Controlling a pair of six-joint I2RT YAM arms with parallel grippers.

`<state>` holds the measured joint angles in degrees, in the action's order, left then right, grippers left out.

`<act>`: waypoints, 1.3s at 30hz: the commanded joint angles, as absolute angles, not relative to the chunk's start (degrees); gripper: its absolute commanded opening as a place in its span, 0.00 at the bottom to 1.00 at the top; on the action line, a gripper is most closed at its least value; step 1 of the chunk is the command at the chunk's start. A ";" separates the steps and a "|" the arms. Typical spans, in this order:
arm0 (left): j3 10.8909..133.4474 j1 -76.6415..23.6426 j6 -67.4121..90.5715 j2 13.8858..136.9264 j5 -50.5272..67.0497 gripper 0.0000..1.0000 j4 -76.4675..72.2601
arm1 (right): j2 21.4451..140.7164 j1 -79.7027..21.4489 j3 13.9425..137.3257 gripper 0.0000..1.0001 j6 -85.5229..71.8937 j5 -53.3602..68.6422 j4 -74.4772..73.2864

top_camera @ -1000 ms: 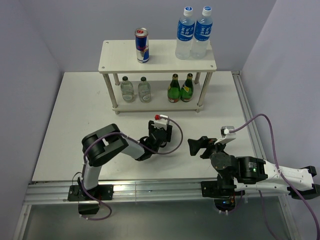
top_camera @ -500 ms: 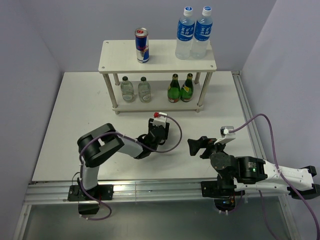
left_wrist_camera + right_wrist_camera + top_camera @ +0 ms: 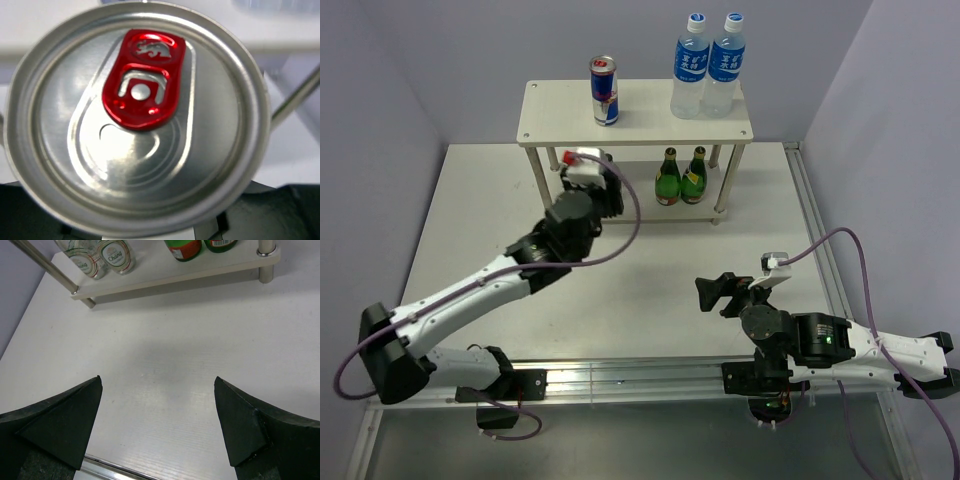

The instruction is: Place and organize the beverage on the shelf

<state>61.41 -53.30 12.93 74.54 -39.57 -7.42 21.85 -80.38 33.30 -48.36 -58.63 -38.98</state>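
While your right gripper (image 3: 712,292) hangs open at lower right of the overhead frame, your left gripper (image 3: 588,178) clenches a slim can (image 3: 137,120) just before the shelf (image 3: 635,128) at upper centre.

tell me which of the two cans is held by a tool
The silver-topped can clamped in the left tool, in front of the shelf; the other can stands free on its top board.

The left arm (image 3: 470,290) is stretched far forward, its wrist raised and held nearly level. The left gripper (image 3: 583,167) is clamped around a slim can (image 3: 135,150). The right arm (image 3: 840,345) is folded low beside its base, and the right gripper (image 3: 157,390) is held level with its fingers spread wide.
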 commanded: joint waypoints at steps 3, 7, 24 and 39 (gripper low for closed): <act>73.73 -48.70 4.76 68.82 -42.18 0.00 -1.84 | 21.27 -80.86 32.78 1.00 -48.16 -60.03 -37.00; 81.71 -45.62 4.13 70.48 -38.25 0.00 -1.50 | 21.36 -80.77 32.78 1.00 -48.43 -60.12 -37.09; 109.60 -30.33 6.41 93.78 -24.35 0.00 14.76 | 18.20 -80.77 32.17 1.00 -48.34 -60.03 -37.18; 108.11 -27.77 8.09 96.50 -22.76 0.21 13.98 | 18.28 -80.77 32.17 1.00 -48.34 -59.94 -37.09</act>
<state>106.26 -28.25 7.16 97.21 -23.38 17.91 18.59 -80.38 32.27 -48.14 -58.61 -38.59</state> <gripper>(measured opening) 0.590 0.997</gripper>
